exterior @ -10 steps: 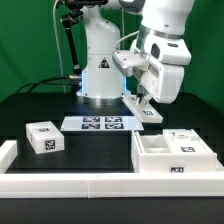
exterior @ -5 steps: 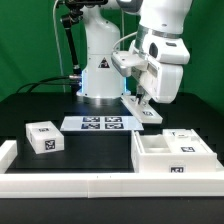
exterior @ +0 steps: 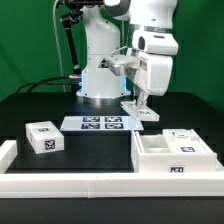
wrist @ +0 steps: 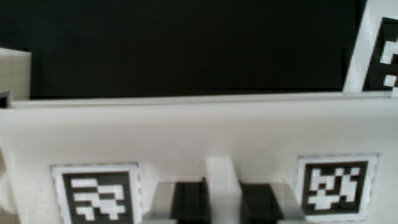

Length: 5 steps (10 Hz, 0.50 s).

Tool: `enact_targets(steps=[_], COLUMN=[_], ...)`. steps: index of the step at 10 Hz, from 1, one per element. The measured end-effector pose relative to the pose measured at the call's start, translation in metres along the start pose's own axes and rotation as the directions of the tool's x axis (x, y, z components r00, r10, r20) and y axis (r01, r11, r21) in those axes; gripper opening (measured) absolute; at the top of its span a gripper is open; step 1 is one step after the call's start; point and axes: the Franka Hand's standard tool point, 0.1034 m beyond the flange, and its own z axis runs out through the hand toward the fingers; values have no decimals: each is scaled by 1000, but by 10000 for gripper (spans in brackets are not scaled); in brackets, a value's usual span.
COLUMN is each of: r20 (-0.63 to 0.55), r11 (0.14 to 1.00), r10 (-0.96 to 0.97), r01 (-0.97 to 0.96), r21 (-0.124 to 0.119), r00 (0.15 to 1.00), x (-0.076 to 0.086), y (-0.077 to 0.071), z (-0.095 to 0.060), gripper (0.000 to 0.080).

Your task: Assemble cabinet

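My gripper (exterior: 139, 100), nearly closed, pinches the thin panel (exterior: 148, 113), which may twist or slip in that small grip while swinging to the box (exterior: 160, 168) at 5 o'clock.

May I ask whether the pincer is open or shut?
Shut: in the wrist view the pincer pinches the raised fin on a white panel.

Behind the marker board (exterior: 95, 124), closed fingers (exterior: 137, 98) meet a white panel (exterior: 141, 110); a tagged block (exterior: 42, 138) lies to the board's exterior view's left, the cabinet frame (exterior: 172, 155) to its right.
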Motion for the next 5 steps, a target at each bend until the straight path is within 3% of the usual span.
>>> enact_targets(steps=[2,4,5], r20=[-1,23,25], r11=[1000,991,984], r10=[6,129,171], r01=[-6,-130,-172], r21=[3,42,44], r00=[1000,991,985], x=[1,1,2], y=[0,6,11], z=[2,4,4], gripper=[71,71,71])
